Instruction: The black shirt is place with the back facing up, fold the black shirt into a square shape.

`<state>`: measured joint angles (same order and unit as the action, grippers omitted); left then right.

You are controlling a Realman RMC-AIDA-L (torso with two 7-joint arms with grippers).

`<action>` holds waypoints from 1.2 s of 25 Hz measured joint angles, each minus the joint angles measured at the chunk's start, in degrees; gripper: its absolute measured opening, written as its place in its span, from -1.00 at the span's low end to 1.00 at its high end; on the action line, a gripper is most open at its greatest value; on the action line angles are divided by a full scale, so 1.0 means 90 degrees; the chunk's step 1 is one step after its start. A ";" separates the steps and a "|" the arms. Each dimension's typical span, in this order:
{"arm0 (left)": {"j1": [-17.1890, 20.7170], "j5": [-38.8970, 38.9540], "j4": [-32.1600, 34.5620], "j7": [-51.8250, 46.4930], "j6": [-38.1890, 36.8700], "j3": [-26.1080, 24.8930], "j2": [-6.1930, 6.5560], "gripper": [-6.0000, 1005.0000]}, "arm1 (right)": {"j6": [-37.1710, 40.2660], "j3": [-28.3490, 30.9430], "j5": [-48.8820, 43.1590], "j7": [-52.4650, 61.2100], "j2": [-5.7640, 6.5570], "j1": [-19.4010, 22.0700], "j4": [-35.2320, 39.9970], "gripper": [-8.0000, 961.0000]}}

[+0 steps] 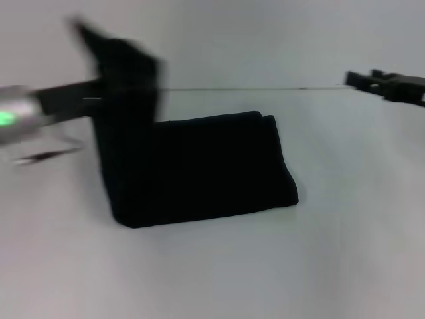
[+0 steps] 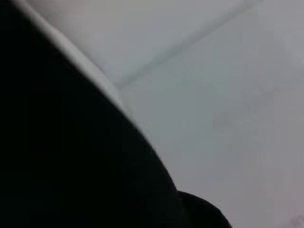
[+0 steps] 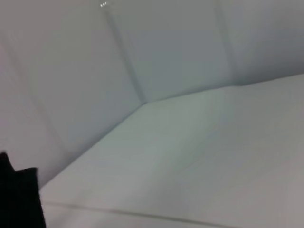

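The left gripper [image 1: 123, 63] lifts the left end of the black shirt [image 1: 199, 166] above the white tabletop [image 1: 345, 252], apparently clamped on the fabric, though blur hides its fingers. The raised flap looks ready to be carried across for the next fold. The rest of the shirt lies as a folded rectangle near the tabletop's middle. The right gripper [image 1: 382, 85] hangs clear near the far right edge, holding nothing; whether it is open is unclear. No containers are present.
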<state>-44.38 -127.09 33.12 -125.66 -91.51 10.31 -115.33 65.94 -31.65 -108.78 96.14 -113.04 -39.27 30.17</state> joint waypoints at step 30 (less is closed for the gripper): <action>0.0109 -0.0030 -0.3383 0.6179 0.0515 -0.1506 -0.0922 -0.03 | 0.0908 -0.0510 -0.1131 0.2323 0.0488 -0.0195 -0.0245 0.61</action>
<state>-43.40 -127.36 2.68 -70.05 -86.87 -3.24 -123.63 74.11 -36.24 -118.96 117.05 -108.64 -41.02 27.97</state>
